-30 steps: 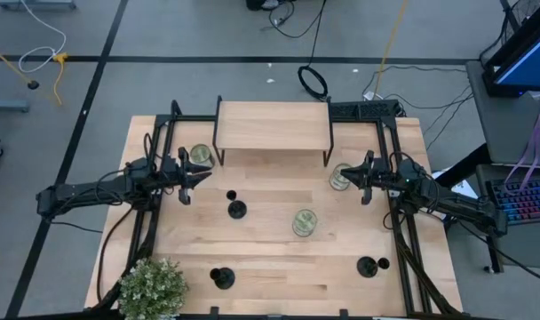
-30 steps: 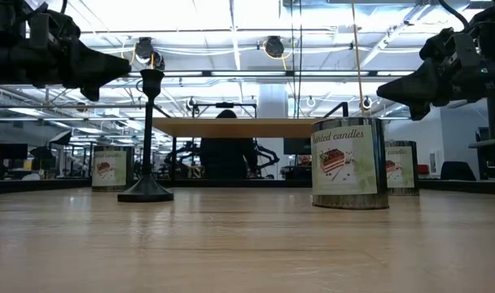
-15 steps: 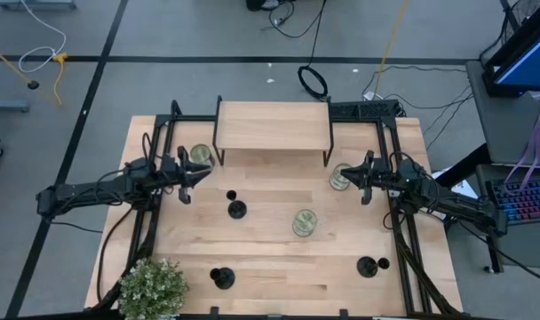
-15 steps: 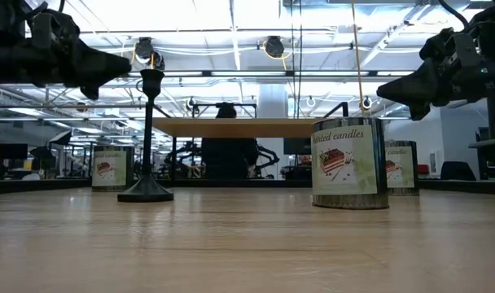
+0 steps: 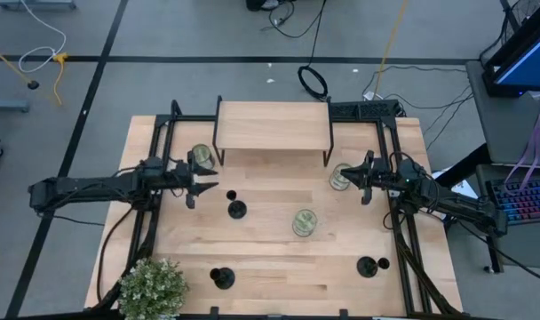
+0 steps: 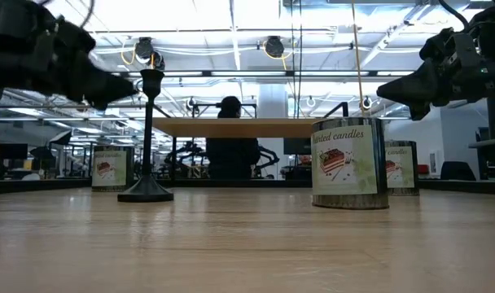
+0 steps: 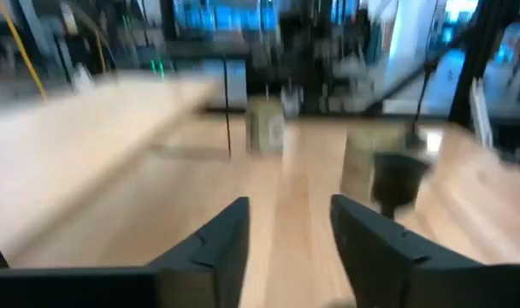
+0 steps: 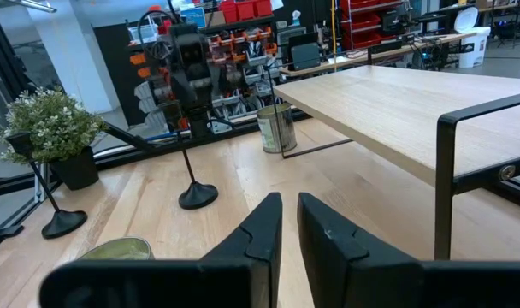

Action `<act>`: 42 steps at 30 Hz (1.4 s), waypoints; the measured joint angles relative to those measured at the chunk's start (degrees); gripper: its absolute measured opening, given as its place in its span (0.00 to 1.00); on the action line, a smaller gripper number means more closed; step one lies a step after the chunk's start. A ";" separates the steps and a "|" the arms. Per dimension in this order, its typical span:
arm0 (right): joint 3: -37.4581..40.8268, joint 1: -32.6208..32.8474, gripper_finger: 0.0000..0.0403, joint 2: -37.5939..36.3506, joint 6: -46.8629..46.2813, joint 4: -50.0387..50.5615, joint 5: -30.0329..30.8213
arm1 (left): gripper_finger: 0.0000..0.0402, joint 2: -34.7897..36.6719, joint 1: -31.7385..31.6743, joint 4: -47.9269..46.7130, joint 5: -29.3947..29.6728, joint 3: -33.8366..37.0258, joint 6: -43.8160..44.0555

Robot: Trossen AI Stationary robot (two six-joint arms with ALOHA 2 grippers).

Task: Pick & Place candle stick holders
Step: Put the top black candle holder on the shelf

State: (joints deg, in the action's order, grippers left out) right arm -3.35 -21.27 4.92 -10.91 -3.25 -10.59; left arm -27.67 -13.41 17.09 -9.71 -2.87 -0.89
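Observation:
Three black candle stick holders stand on their round bases on the wooden table: one near the middle (image 5: 237,210), one at the near left (image 5: 221,278), one at the near right (image 5: 368,266). My left gripper (image 5: 205,184) is open above the table, just left of the middle holder (image 6: 149,138), touching nothing; its fingers stand apart in the left wrist view (image 7: 290,248). My right gripper (image 5: 362,183) hangs shut over the table's right side (image 8: 289,227), beside a candle tin (image 5: 340,177).
A raised wooden shelf (image 5: 272,126) on black legs stands at the far middle. Candle tins sit at the far left (image 5: 202,156) and centre (image 5: 305,222). A potted plant (image 5: 152,286) fills the near left corner. Black frame rails (image 5: 154,204) run along both sides.
My left gripper has moved toward the table's right edge, closer to the middle candle stick holder, sinking and tipping a little downward, and its fingers have opened. The holders and tins have not moved.

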 joint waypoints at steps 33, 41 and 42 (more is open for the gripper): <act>0.01 -0.01 0.08 0.14 6.33 -10.20 7.76 | 0.43 -43.29 4.72 22.74 -14.50 -8.74 -17.02; 0.01 -0.01 0.08 0.14 7.29 -10.22 7.81 | 0.04 -40.31 4.70 22.81 -16.10 -9.97 -15.07; 0.01 -0.01 0.08 0.14 7.30 -10.23 7.81 | 0.05 -39.64 4.70 22.68 -16.47 -10.97 -13.98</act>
State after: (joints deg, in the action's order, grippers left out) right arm -3.33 -21.28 5.06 -3.60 -13.47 -2.79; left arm -67.31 -8.71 39.77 -26.18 -13.85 -14.86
